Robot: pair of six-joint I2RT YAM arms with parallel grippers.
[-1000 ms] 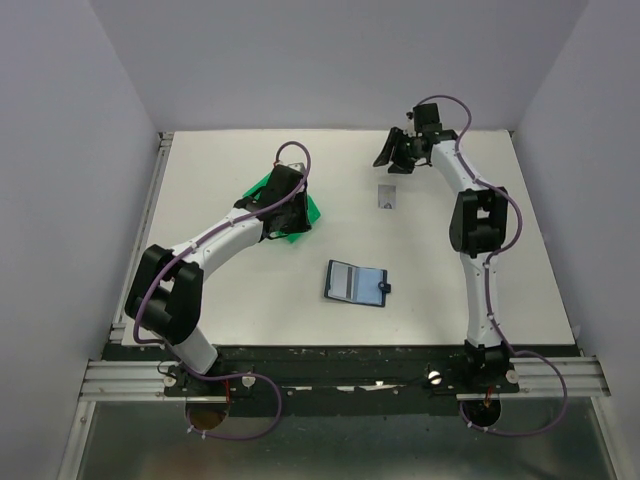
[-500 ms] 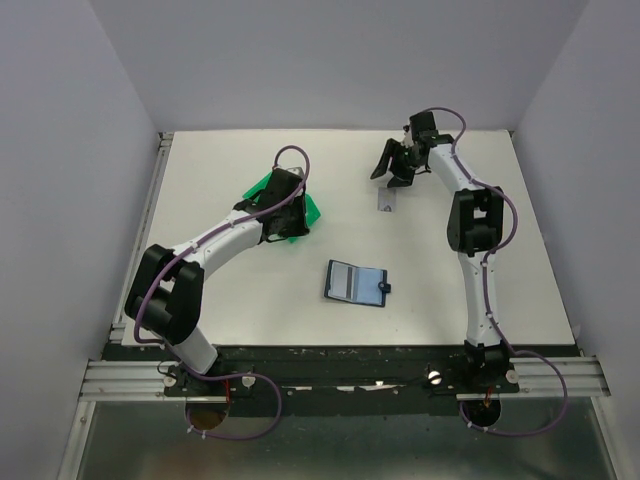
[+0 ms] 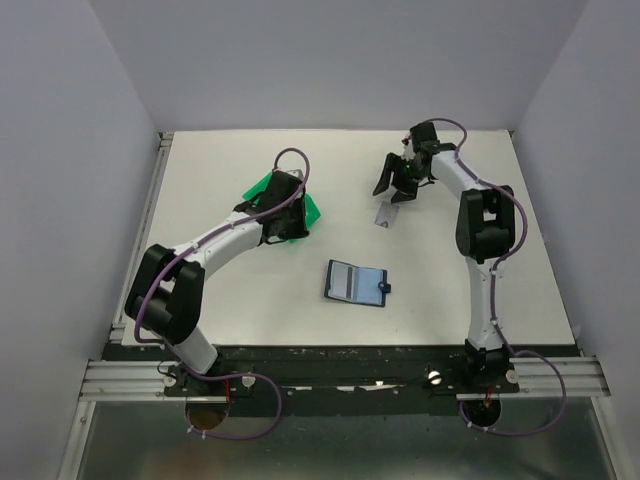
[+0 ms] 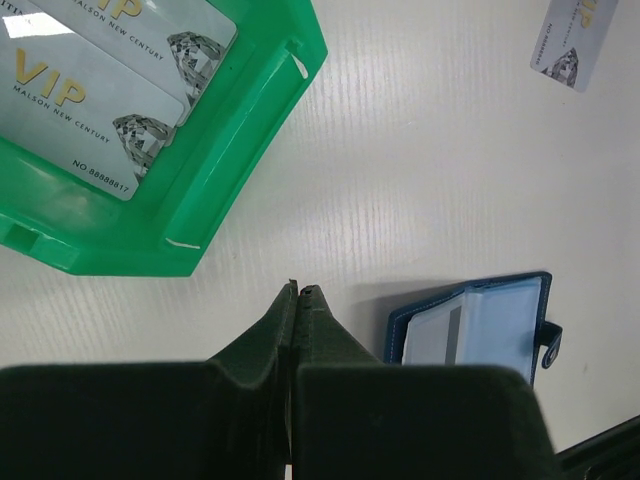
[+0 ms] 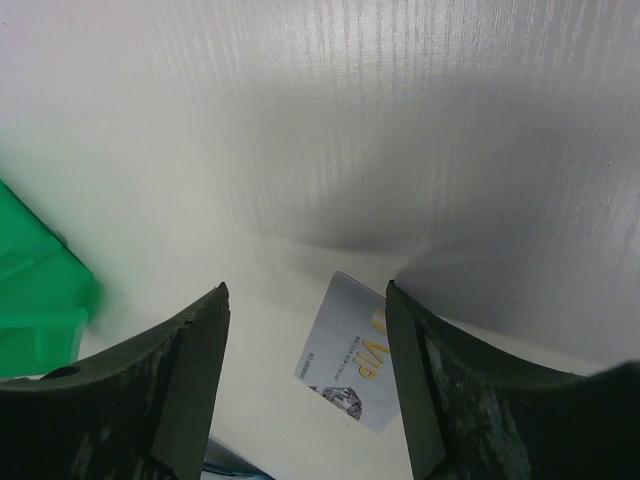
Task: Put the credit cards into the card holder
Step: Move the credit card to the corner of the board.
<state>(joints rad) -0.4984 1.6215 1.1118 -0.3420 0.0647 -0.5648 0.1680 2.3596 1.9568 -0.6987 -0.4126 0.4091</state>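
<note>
One pale grey credit card lies loose on the white table, also visible as the card in the right wrist view. My right gripper is just beyond it, open, and the card shows between its fingers, one of them pushing its edge. Two more credit cards with gold lettering lie in the green bin. The navy card holder lies opened flat, its clear pockets facing up. My left gripper is shut and empty, hanging between the bin and the card holder.
The green bin sits mid-left, mostly covered by my left arm in the top view. White walls close the table at the back and sides. A rail runs along the near edge.
My right gripper has swung nearer and lower over the loose card and opened wider. The card seems to have shifted slightly nearer. The left arm has barely moved.
</note>
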